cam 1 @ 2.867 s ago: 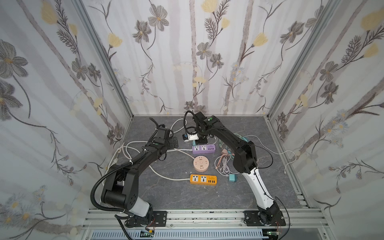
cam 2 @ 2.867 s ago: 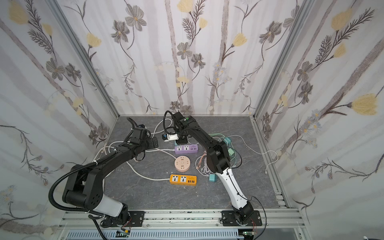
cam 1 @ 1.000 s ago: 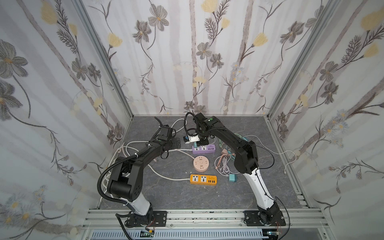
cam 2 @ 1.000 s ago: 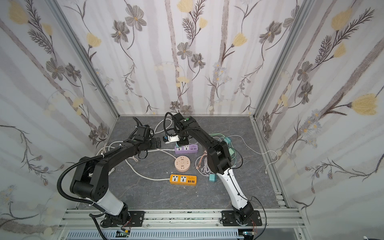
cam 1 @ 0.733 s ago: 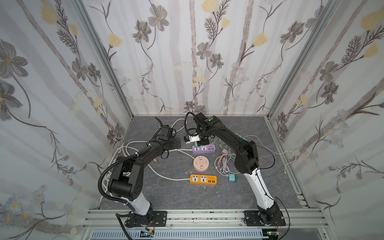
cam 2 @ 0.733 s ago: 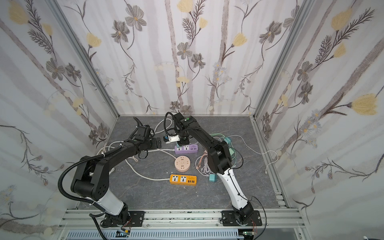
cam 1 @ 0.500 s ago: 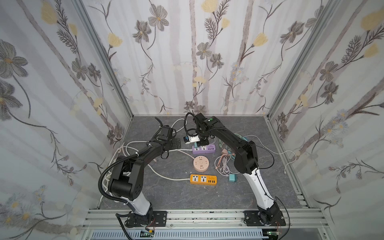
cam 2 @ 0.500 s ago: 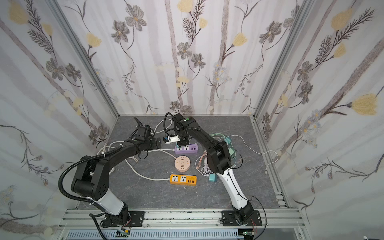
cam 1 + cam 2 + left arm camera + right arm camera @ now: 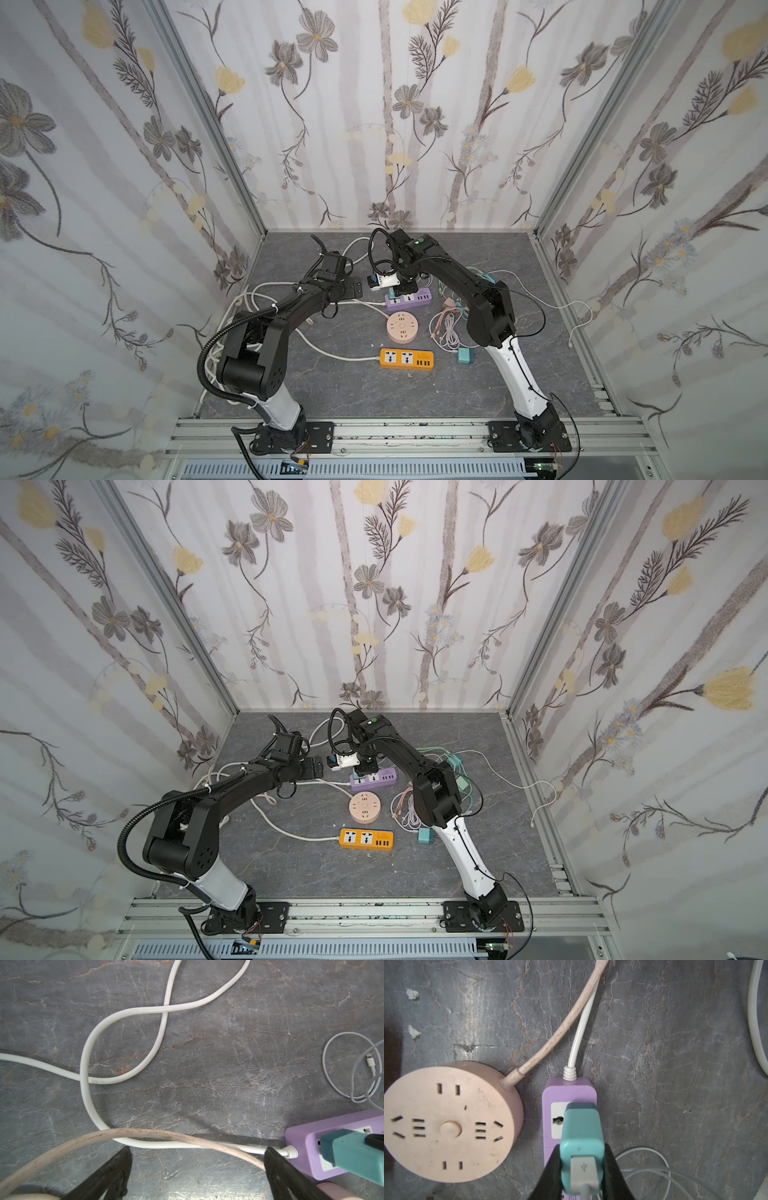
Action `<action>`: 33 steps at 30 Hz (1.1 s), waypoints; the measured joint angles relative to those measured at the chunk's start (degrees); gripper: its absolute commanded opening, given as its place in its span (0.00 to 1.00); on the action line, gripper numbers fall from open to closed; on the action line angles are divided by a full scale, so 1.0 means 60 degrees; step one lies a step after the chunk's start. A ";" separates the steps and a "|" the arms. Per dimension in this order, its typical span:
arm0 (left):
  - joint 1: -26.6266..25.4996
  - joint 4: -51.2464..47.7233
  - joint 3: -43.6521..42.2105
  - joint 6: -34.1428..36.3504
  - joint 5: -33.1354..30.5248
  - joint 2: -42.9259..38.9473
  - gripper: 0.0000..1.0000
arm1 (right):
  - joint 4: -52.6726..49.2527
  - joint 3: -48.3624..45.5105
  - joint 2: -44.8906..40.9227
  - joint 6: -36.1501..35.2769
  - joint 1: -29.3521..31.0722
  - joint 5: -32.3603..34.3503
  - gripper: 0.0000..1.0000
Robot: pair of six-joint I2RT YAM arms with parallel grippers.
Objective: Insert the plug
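Note:
A teal plug (image 9: 581, 1136) with a white USB cable in its back is held in my right gripper (image 9: 582, 1159), whose black fingers (image 9: 552, 1167) press on its two sides. It sits tilted over the socket nearest the cord end of the purple power strip (image 9: 569, 1091); its prongs are hidden. In both top views the right gripper (image 9: 405, 286) (image 9: 368, 766) points down onto the purple power strip (image 9: 409, 300) (image 9: 374, 780). My left gripper (image 9: 197, 1153) is open and empty just left of the purple power strip (image 9: 307, 1138), low over two cords, with the teal plug (image 9: 353, 1153) beside it.
A round pink socket block (image 9: 450, 1124) (image 9: 401, 328) lies close beside the strip, its dirty cord (image 9: 145, 1132) passing between the left fingers. An orange power strip (image 9: 407, 359), a small teal adapter (image 9: 464, 356), coiled thin cables (image 9: 446, 328) and looped white cords (image 9: 124, 1043) lie on the grey floor.
Since the oldest frames the left gripper has shifted a little toward the purple strip. Over the last second both arms move slightly.

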 measured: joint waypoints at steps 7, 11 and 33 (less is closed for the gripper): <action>-0.0146 -0.0004 0.0193 0.0237 0.0255 0.0142 1.00 | -0.1016 0.0142 0.0000 0.0306 -0.0084 -0.0102 0.00; -0.0200 -0.0007 0.0368 0.0262 0.0270 0.0299 1.00 | -0.1155 0.0208 0.0087 0.0335 -0.0084 -0.0164 0.00; -0.0226 -0.0164 0.0543 0.0229 0.0124 0.0495 1.00 | -0.1013 0.0335 0.0226 0.0623 0.0346 0.0820 0.29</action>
